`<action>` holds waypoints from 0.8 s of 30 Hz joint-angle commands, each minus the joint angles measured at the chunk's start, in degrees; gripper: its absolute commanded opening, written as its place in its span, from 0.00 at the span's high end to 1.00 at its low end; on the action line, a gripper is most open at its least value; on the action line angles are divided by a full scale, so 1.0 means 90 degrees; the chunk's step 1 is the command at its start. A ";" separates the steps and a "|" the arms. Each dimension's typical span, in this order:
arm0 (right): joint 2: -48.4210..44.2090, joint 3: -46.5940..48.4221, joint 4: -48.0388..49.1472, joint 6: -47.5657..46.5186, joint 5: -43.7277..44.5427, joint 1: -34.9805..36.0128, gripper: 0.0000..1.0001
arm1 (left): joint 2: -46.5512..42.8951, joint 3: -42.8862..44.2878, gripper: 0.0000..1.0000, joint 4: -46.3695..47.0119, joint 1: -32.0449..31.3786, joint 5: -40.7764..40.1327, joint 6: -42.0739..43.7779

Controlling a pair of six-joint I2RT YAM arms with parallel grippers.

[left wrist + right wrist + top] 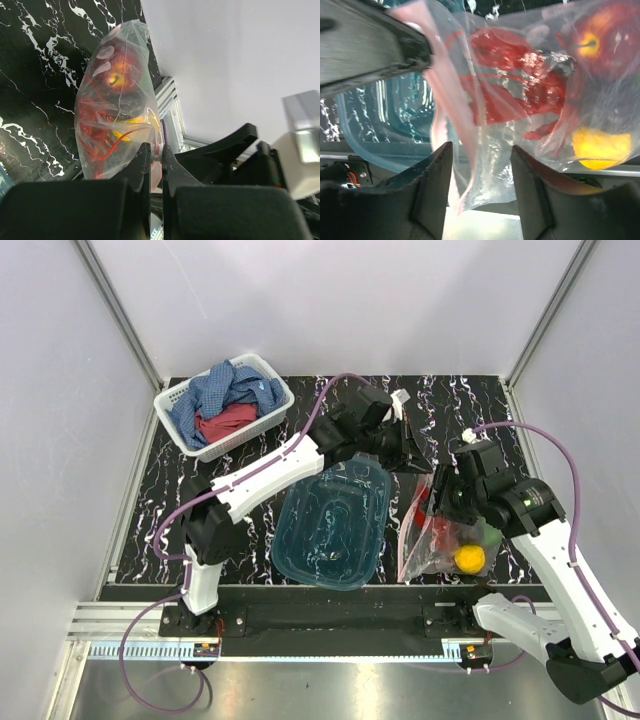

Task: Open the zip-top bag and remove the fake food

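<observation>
The zip-top bag (428, 540) hangs at the right of the table, clear plastic with a pinkish zip strip (447, 110). Inside it lies the fake food: a red lobster (515, 85), a dark red fruit (605, 35) and a yellow fruit (600, 145); a green piece (490, 535) shows from above. My left gripper (156, 148) is shut on the bag's zip strip, and the bag (115, 100) dangles beyond it. My right gripper (480, 160) is open, with a loose flap of the bag's mouth between its fingers (432, 170), apart from both.
A teal translucent tub (330, 525) lies just left of the bag. A white basket (180, 395) with blue and red cloths stands at the back left. White walls enclose the black marbled table (480, 400). A metal rail runs along the near edge.
</observation>
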 commanded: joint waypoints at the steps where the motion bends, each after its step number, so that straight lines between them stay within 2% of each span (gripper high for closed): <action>1: -0.0228 -0.0335 0.0266 0.0100 -0.0024 0.0009 0.48 | -0.0453 0.0261 1.00 0.0129 -0.0141 0.0028 -0.0033; 3: -0.0228 -0.0462 0.0334 0.0130 0.0122 0.0009 0.52 | -0.0472 0.0261 1.00 0.0109 -0.0161 0.0068 -0.0053; 4: -0.0218 -0.0472 0.0393 0.0130 0.0142 0.0009 0.58 | -0.0482 0.0261 1.00 0.0109 -0.0171 0.0106 -0.0033; 5: -0.0189 -0.0463 0.0384 0.0149 0.0171 0.0009 0.74 | -0.0482 0.0271 1.00 0.0109 -0.0171 0.0136 0.0054; 6: -0.0169 -0.0337 0.0355 0.0169 0.0239 0.0009 0.85 | -0.0472 0.0290 1.00 0.0090 -0.0171 0.0165 0.0142; 7: -0.0159 -0.0258 0.0238 0.0198 0.0288 0.0009 0.94 | -0.0492 0.0310 1.00 -0.0113 -0.0171 0.0136 0.0249; 8: -0.0159 -0.0200 0.0179 0.0237 0.0308 0.0009 1.00 | -0.0492 0.0320 0.94 -0.0231 -0.0161 0.0088 0.0521; 9: -0.0179 -0.0073 0.0140 0.0276 0.0328 0.0009 1.00 | -0.0569 0.0310 0.76 -0.0348 -0.0161 0.0039 0.0688; 10: -0.0198 -0.0014 0.0052 0.0286 0.0318 0.0009 1.00 | -0.0628 0.0281 0.65 -0.0562 -0.0171 -0.0087 0.0854; 13: -0.0247 0.0220 -0.0152 0.0315 0.0347 0.0009 1.00 | -0.1077 -0.0050 0.42 -0.0982 -0.0181 -0.0535 0.1693; 17: -0.0286 0.0319 -0.0183 0.0364 0.0260 0.0009 1.00 | -0.1663 -0.0363 0.32 -0.1647 -0.0190 -0.1093 0.2932; 21: -0.0257 0.0299 -0.0202 0.0413 0.0133 0.0009 1.00 | -0.1947 -0.0900 0.32 -0.1951 -0.0239 -0.1056 0.3082; 24: -0.0325 0.0309 -0.0212 0.0413 0.0113 0.0009 1.00 | -0.1802 -0.1018 0.31 -0.1971 -0.0590 -0.1133 0.3111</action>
